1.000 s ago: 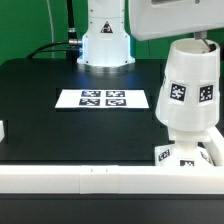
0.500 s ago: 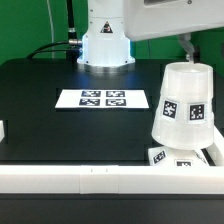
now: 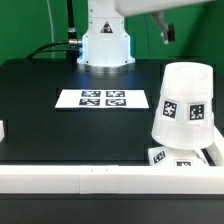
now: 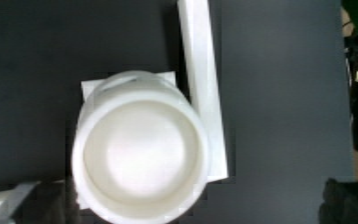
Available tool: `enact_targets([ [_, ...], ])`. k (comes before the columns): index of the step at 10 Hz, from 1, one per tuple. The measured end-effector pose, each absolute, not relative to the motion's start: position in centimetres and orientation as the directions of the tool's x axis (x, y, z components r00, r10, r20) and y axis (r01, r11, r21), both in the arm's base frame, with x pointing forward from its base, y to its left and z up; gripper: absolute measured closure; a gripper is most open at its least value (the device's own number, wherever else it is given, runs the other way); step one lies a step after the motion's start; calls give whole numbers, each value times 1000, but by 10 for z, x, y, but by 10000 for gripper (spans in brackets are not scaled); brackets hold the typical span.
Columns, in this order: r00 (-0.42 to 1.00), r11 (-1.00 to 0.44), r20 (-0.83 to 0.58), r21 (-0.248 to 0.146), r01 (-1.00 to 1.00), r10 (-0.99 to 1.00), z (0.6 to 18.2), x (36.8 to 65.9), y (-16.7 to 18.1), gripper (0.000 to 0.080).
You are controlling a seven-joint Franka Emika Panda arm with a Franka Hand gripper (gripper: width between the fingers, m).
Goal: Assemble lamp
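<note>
The white tapered shade [image 3: 184,105] stands wide end down at the exterior view's right, leaning slightly, on the low square base [image 3: 160,156], whose tagged edge shows beneath it. The bulb is hidden. My gripper [image 3: 164,30] hangs well above the shade, apart from it, with only a fingertip in view. In the wrist view I look straight down on the shade's round top [image 4: 144,150], with a corner of the base [image 4: 108,82] beside it. The gripper [image 4: 185,205] is open and empty, its dark fingers wide apart well above the shade.
The long white rail [image 3: 60,180] runs along the table's front, right next to the base; it also shows in the wrist view [image 4: 197,60]. The marker board [image 3: 103,99] lies mid-table. The arm's white pedestal [image 3: 105,40] stands at the back. A white piece [image 3: 3,130] sits at the exterior view's left edge.
The shade came down onto the base and was let go. The gripper opened and rose away, almost out of the exterior view.
</note>
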State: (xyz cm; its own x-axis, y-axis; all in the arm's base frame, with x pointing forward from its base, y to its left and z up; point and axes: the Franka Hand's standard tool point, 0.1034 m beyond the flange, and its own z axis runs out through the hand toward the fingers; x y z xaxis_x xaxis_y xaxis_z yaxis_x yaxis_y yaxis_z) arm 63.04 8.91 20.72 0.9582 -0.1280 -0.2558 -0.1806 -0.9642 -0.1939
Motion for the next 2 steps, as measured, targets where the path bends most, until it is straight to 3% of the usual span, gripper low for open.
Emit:
enact_targets([
  [2,958,-965,-256,-189,-179,-127,208,632,91,101],
])
